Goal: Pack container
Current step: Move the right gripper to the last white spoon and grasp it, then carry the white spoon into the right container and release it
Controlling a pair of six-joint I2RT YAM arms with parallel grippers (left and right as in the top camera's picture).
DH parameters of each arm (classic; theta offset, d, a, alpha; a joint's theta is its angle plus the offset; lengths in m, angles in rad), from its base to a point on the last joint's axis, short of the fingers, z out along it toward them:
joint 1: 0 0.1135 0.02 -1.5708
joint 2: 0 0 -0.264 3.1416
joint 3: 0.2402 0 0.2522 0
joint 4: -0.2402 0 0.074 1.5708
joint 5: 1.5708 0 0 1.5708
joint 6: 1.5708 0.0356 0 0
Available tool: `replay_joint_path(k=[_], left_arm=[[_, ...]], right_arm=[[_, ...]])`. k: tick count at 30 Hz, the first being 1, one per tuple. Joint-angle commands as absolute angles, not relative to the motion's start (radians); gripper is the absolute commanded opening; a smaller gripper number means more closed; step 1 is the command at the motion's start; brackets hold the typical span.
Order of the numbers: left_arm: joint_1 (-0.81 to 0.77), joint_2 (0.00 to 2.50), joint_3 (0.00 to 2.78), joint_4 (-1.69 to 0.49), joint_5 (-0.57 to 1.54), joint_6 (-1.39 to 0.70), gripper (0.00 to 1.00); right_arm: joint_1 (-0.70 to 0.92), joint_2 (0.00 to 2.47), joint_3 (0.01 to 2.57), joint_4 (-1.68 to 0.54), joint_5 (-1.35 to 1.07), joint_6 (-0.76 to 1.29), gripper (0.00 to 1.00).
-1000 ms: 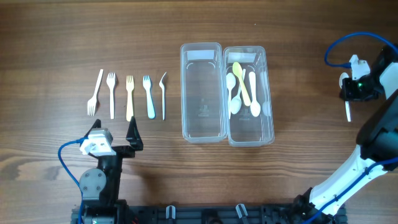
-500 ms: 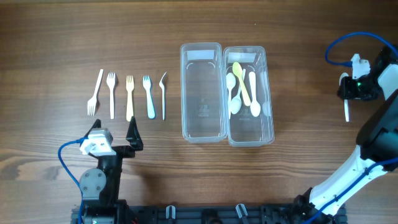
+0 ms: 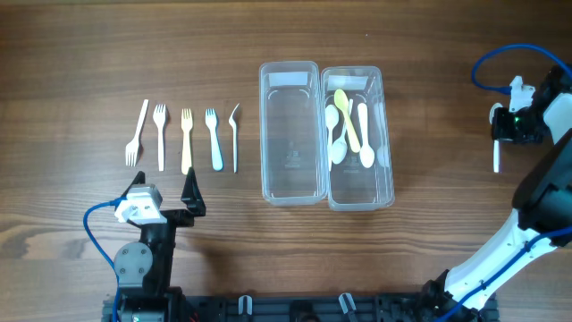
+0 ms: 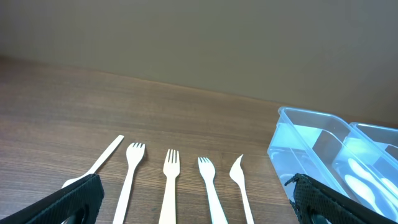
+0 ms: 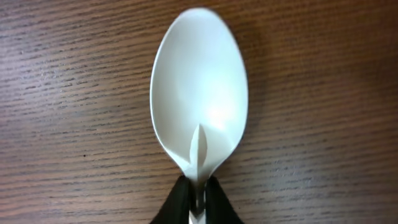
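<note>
The right gripper [image 5: 198,194] pinches the white spoon [image 5: 199,93] at its neck, presumably bound for the spoon container [image 3: 362,190], while the left gripper [image 4: 199,205] sits spread facing the forks [image 4: 170,180].

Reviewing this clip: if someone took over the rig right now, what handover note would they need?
Left gripper: open, empty, parked near the row of five forks.
Right gripper: shut on the neck of a white spoon, at the far right of the table, away from the containers.
Containers: side by side mid-table. The left container is empty; the right container holds several spoons, one of them yellow.
Done: those spoons are packed.
Left: carry the held spoon over, probably to the right container. No forks are packed yet; they likely go in the empty one.
</note>
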State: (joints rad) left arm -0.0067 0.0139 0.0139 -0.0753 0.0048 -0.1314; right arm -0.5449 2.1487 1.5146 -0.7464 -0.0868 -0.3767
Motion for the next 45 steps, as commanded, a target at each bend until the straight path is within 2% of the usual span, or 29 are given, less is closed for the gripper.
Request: replay_joint_path(k=[1, 15, 23, 32, 38, 45], left_arm=[[-0.011, 0.007, 0.006, -0.075, 0.017, -0.108, 1.0], [-0.011, 0.007, 0.006, -0.075, 0.017, -0.109, 1.0], [-0.011, 0.007, 0.006, -0.075, 0.017, -0.108, 1.0], [-0.011, 0.007, 0.006, -0.075, 0.017, -0.108, 1.0], [-0.011, 0.007, 0.006, -0.075, 0.017, -0.109, 1.0], [-0.011, 0.007, 0.006, -0.075, 0.017, -0.109, 1.0]], right_arm=[[-0.541, 2.165, 1.506, -0.784, -0.108, -0.295, 0.04], [-0.477, 2.03, 1.715, -0.906, -0.468, -0.202, 0.04], [-0.256, 1.944, 1.715, -0.89, -0.627, -0.172, 0.04], [0.039, 1.943, 1.714, -0.873, -0.608, -0.154, 0.04], [0.176, 1.945, 1.696, -0.916, -0.421, -0.102, 0.04], [0.211, 1.945, 1.629, -0.963, -0.365, -0.101, 0.04]])
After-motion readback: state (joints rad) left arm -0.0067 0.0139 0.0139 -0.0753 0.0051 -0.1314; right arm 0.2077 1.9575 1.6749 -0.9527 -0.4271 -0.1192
